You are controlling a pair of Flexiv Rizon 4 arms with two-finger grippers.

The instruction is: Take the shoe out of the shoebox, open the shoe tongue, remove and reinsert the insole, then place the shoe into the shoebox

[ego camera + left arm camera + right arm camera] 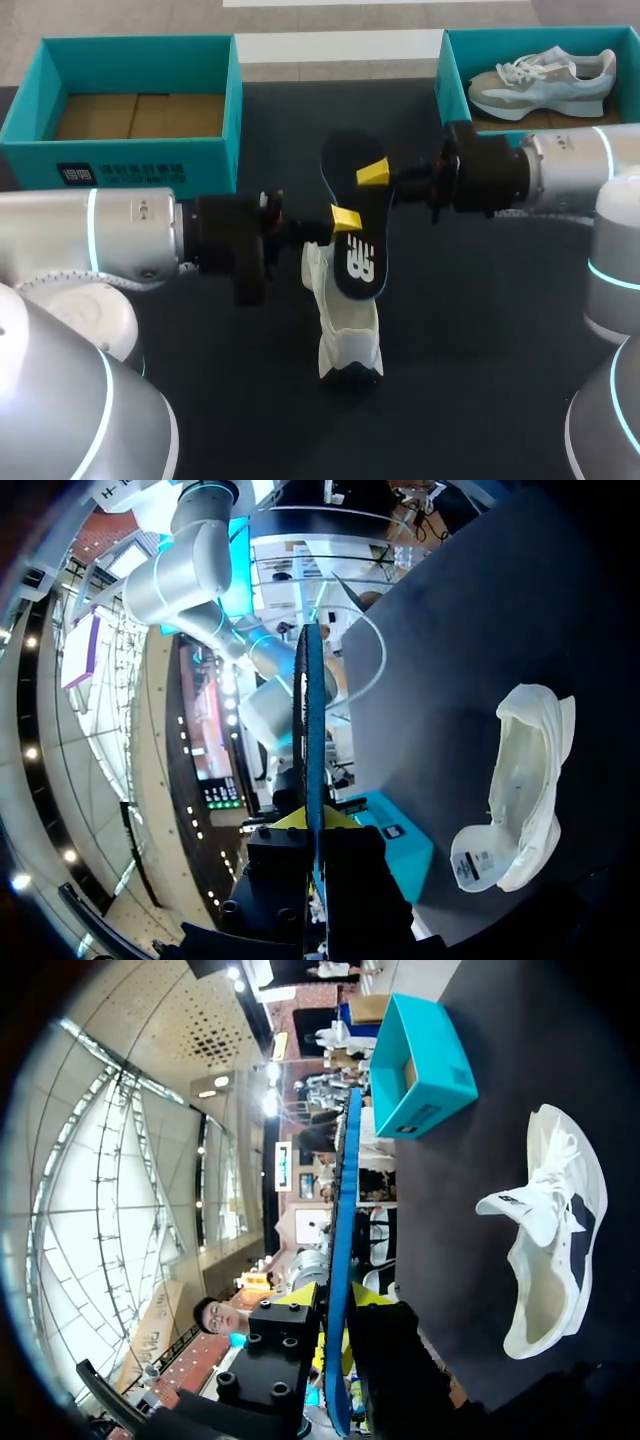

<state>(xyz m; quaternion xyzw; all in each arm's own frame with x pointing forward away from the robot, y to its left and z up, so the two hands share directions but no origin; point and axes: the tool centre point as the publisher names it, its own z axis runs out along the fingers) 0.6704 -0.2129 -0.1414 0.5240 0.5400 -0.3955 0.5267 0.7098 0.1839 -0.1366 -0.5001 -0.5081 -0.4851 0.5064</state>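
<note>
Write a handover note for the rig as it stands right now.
Left pincer: shut on the insole.
Right pincer: closing on the same insole, at its farther half.
The insole is held off the table. The white shoe lies on the table beside it.
Left shoebox: no shoe inside. Right shoebox: holds a grey sneaker.
Done: shoe out, insole out.
Left: reinsert insole, box the shoe.

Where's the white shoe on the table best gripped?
Probably its heel collar, from above: the white shoe sits sole-down with its opening up, so the thin rim can be straddled. The left gripper holds the insole and the right gripper is closing on it.
</note>
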